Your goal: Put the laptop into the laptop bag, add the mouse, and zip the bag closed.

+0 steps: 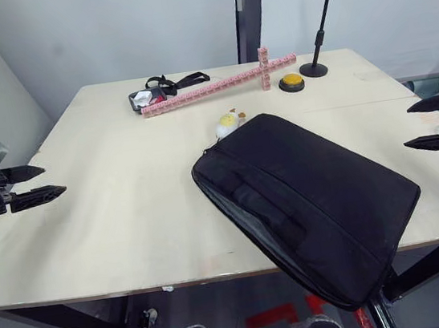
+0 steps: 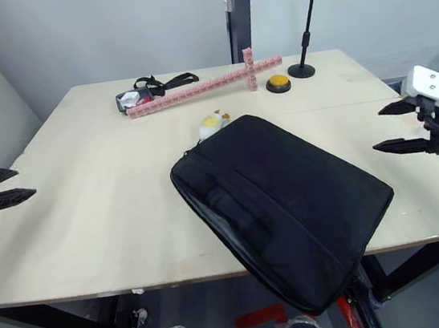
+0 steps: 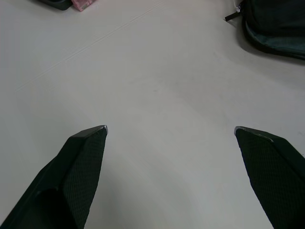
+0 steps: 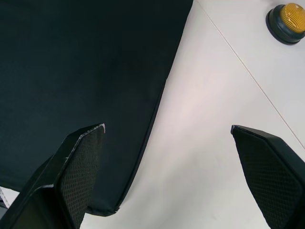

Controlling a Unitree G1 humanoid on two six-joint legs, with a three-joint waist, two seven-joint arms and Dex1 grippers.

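I have the left tool (image 1: 44,181) hanging over the left edge of the surface (image 1: 119,201), fingers spread apart with nothing between them, well clear of everything. The right tool (image 2: 389,126) hangs at the right edge, also spread wide and empty, near the bag's far right side; from its wrist I see bare surface between its fingers, with the bag under one of them. The laptop bag (image 1: 309,201) lies flat and skewed on the surface, its near corner jutting out past the front edge. Its zipper looks open along the side facing me, though I can't be sure from this angle. A white plush toy with a yellow face (image 1: 230,122) sits touching the bag's far corner. Further back are a pink block bar (image 1: 217,86), a yellow button (image 1: 293,81), a small black stand (image 1: 320,21), and a dark pouch with a strap (image 1: 150,97)
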